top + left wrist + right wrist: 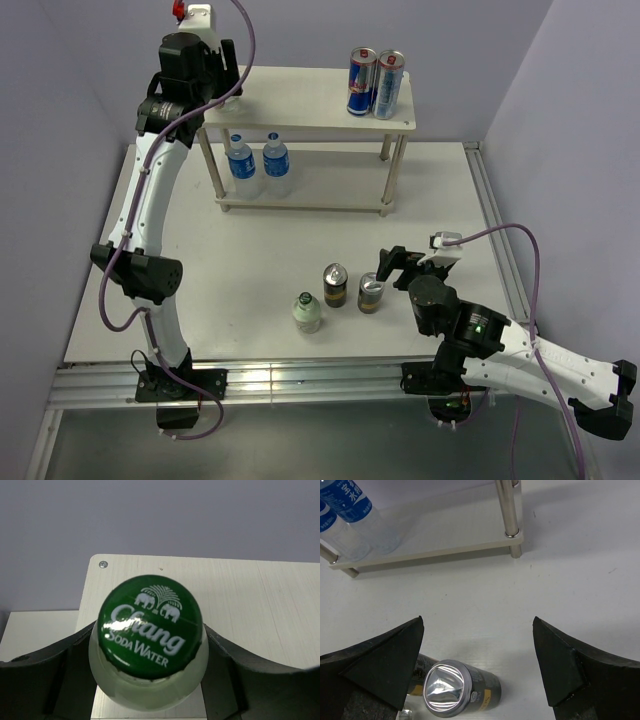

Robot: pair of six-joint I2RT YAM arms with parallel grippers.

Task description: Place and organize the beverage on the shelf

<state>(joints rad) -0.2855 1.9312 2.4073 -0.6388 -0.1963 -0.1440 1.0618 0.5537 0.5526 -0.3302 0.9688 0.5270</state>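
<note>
A green-capped bottle (pixel 150 622), its lid reading "Chang Soda Water", sits clamped between the jaws of the left gripper (pixel 150 632). Both dark fingers (pixel 60 670) press against its clear shoulders. Directly under these jaws lies one end of the top board of the shelf (pixel 240 600), with the board's rounded corner and a screw showing just past the cap. Whether the bottle's base touches the board cannot be told.

The right gripper (pixel 477 625) has its jaws spread wide and holds nothing. A short can (pixel 457 690) stands on the table (pixel 450 200) below the gap. It is closer to one finger than to the other and touches neither. From overhead, a second short can (pixel 335 285) stands just beyond the first, on the side away from these jaws. The other green-capped bottle (pixel 307 312) stands a little farther out again.

Ahead of the open jaws and well apart from them, the shelf's lower board carries two water bottles (pixel 350 502) side by side, off to one side of the gap. Two tall blue-and-silver cans (pixel 375 83) stand together on the top board, at the end far from the left gripper's jaws.
</note>
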